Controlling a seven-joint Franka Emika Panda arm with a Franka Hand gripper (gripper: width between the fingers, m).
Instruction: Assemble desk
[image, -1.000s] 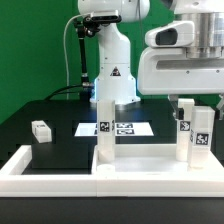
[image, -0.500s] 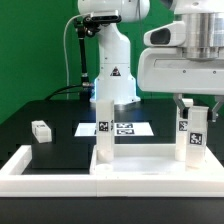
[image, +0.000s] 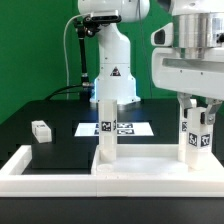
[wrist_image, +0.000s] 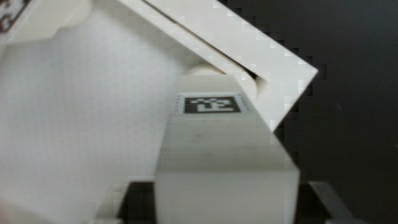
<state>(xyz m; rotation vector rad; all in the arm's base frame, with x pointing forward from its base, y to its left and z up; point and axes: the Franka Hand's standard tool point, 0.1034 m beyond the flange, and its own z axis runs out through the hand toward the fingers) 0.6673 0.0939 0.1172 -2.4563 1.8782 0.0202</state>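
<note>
Black desk (image: 65, 112): end effector (image: 195, 120) grips white square plastic leg (image: 193, 150) on white rimmed tabletop (image: 145, 166); next up, probably twisting it tight.

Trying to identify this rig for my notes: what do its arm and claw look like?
The arm is glossy white with rounded housings, a black triangular mark on its base and a black cable beside it. The claw has a boxy white-grey body and two dark fingers.

A robotics lab: green backdrop (image: 30, 50), black table (image: 55, 142), fixed marker board (image: 120, 128), bench-mounted robot arm (image: 113, 60).
</note>
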